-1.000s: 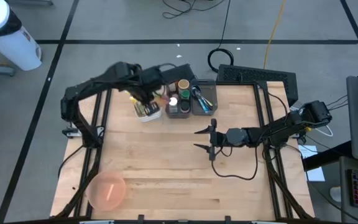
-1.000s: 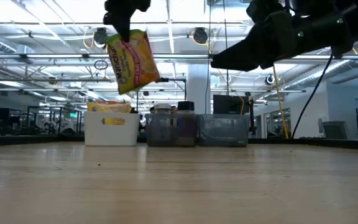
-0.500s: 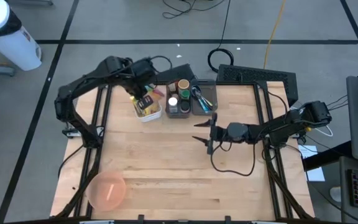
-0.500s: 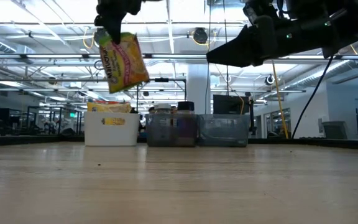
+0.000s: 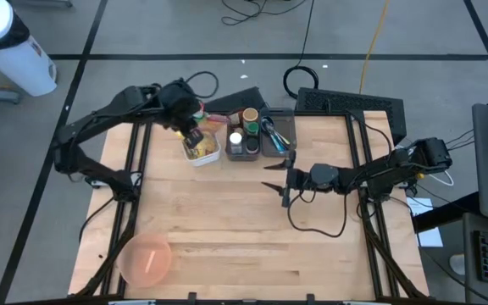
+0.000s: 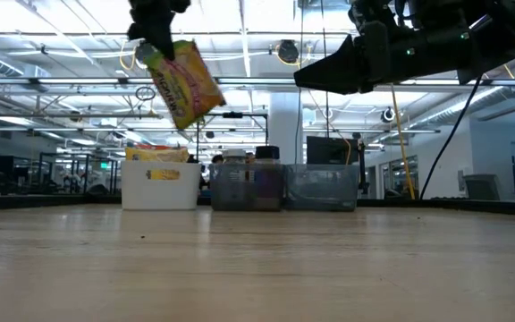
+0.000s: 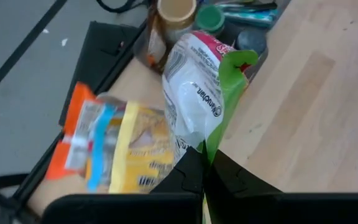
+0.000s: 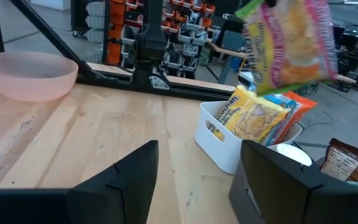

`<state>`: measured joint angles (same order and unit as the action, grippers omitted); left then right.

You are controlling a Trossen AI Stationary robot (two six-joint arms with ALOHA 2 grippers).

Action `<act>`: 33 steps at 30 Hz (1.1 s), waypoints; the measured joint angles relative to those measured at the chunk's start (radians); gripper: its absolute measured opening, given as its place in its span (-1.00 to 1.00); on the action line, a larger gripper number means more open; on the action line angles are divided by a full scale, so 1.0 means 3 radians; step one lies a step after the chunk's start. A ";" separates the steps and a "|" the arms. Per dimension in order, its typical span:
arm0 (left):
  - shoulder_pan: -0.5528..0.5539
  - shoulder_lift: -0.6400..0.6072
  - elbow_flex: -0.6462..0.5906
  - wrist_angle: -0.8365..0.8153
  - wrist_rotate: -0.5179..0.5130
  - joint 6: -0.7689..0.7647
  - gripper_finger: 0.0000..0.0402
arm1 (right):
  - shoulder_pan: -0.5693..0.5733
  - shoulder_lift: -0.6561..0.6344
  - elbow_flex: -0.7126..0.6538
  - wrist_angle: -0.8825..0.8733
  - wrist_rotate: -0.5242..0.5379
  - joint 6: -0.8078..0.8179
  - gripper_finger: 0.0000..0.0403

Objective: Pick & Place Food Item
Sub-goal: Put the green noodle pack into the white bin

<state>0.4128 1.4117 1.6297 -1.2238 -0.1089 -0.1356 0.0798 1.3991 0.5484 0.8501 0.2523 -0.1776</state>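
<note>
My left gripper (image 5: pixel 191 135) is shut on a yellow, pink and green snack packet (image 6: pixel 184 82), high above the white bin (image 6: pixel 159 183) at the table's far left. The packet also shows in the left wrist view (image 7: pixel 194 93) and the right wrist view (image 8: pixel 291 46). The bin (image 8: pixel 225 143) holds more packets (image 7: pixel 129 149) standing in it. My right gripper (image 5: pixel 271 176) is open and empty, held above the table's middle, its fingers pointing toward the left edge. My left gripper pinches the packet's upper end (image 6: pixel 156 52) between its two fingers, at the green edge (image 7: pixel 215 144). The fingers come from above, pointing down. The packet hangs below them, tilted, its lower end swung toward the right, clear of the bin.
Two grey bins (image 6: pixel 246 186) (image 6: pixel 320 186) with jars and utensils stand right of the white bin along the far edge. A pink bowl (image 5: pixel 146 258) sits at the near left corner. Bare wood (image 5: pixel 252 246) lies between bowl and bins.
My left gripper has gone a little toward the table's left edge with the packet, staying high. The packet has swung below the fingers, first nearly upright, now tilted with its lower end toward the right. My right gripper has drifted slightly toward the far edge, still open.
</note>
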 joint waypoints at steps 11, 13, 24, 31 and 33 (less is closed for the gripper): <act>0.0273 -0.0120 -0.0337 -0.0501 0.0218 0.0134 -0.99 | -0.0005 0.0000 0.0000 0.0056 0.0002 0.0023 0.09; 0.0307 -0.0077 -0.0381 -0.0457 0.0303 0.0177 -0.99 | -0.0005 0.0000 -0.0001 0.0052 0.0002 0.0036 0.09; 0.0497 0.0240 -0.0478 -0.0444 0.0493 0.0429 -0.99 | -0.0005 0.0000 -0.0003 0.0070 0.0014 0.0089 0.07; 0.0542 0.0504 -0.0478 -0.0487 0.0657 0.0521 -0.99 | -0.0005 0.0000 -0.0003 0.0070 0.0014 0.0090 0.08; 0.0552 0.0587 -0.0478 -0.0507 0.0658 0.0536 -0.99 | -0.0005 0.0000 -0.0003 0.0070 0.0014 0.0089 0.07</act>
<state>0.5784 1.5879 1.4864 -1.3760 0.0885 0.0252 0.0784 1.3991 0.5476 0.8711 0.2565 -0.1509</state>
